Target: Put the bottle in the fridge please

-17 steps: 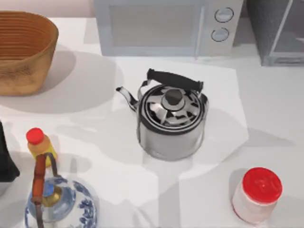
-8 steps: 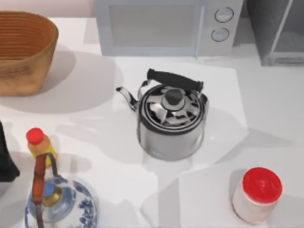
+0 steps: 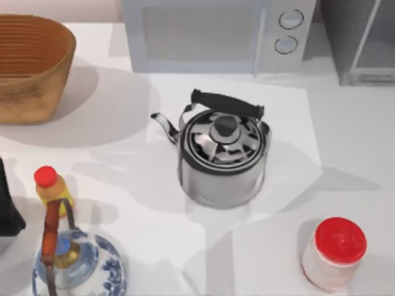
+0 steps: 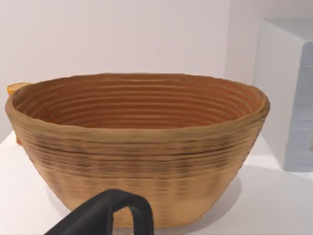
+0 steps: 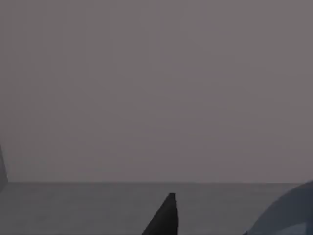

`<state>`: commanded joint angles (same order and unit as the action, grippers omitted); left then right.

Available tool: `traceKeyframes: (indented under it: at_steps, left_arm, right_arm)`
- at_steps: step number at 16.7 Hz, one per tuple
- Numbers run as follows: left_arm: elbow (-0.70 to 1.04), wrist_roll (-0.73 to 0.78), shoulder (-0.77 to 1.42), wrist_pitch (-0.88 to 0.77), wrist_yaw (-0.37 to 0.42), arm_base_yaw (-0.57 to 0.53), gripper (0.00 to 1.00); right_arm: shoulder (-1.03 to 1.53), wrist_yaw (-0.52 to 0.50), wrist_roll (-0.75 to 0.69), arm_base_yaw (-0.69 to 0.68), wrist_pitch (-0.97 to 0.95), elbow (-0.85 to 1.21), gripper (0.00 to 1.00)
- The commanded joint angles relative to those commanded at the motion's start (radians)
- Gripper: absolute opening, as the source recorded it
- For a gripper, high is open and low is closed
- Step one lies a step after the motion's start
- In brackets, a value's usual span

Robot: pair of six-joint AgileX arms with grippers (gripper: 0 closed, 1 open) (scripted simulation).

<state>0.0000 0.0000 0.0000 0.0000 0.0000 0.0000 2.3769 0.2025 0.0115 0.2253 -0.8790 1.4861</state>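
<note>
At the white table's [image 3: 358, 142] left edge sits the black left gripper [image 3: 7, 206], touching nothing and holding nothing that I can see; whether it is wide or narrow I cannot tell. Straight ahead of the left gripper [image 4: 112, 215] stands 1 oval, ribbed, tan woven basket [image 4: 137, 161] [image 3: 31, 68]. Just to its right is a small yellow bottle with a red cap [image 3: 52, 188], and near that a blue-and-white porcelain teapot with a brown handle [image 3: 80, 265]. Farther right stands a shiny steel kettle with a black handle [image 3: 223, 157], and beyond it a white jar with a wide red lid [image 3: 336, 253]. Well apart from this gripper, at the far right corner, is the dark grey box-shaped fridge with its pale grey framed door [image 3: 361, 40], beside a light grey microwave with 2 round knobs [image 3: 210, 34]. The right gripper [image 5: 164, 220] faces a flat grey surface; its opening cannot be told.
</note>
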Motion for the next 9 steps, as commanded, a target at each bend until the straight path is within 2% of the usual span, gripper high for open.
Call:
traceKeyframes:
  at_steps: [3,9]
  left_arm:
    - [0.000,0.000,0.000,0.000,0.000,0.000,1.00]
    - [0.000,0.000,0.000,0.000,0.000,0.000,1.00]
  right_arm:
    - [0.000,0.000,0.000,0.000,0.000,0.000,0.98]
    - [0.000,0.000,0.000,0.000,0.000,0.000,1.00]
